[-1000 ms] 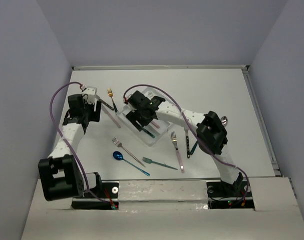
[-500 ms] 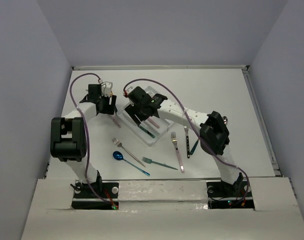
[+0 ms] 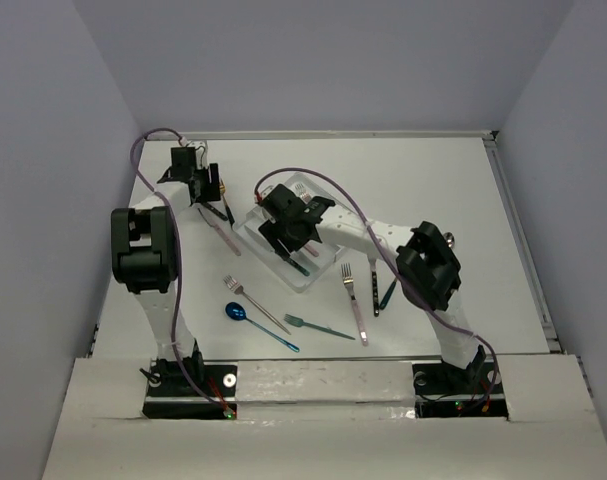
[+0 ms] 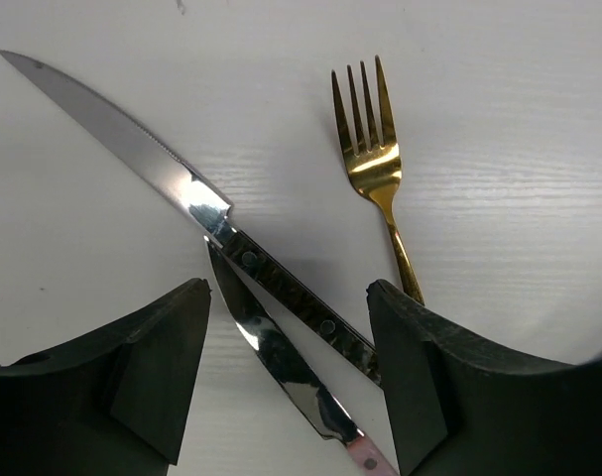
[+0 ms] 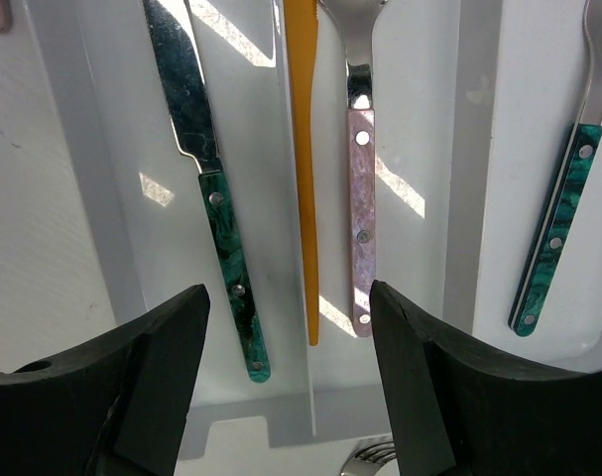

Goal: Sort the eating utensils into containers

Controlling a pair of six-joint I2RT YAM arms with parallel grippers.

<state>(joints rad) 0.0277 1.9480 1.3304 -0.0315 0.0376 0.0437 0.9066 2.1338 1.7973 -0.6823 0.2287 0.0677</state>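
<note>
Over white tabletop (image 4: 499,198), held left gripper (image 4: 289,302) spread above dark-handled steel knife (image 4: 196,203), laid diagonally, blade pointing up-left, with right gripper (image 5: 291,297) likewise spread, away above white divided tray (image 5: 466,198).

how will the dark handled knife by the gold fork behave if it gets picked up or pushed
Probably stiff: the dark-handled knife looks like solid metal. Its polished blade lies flat on the table, so it is likely slippery and hard to get under. It crosses a second knife, so pushing may drag that too.
</note>
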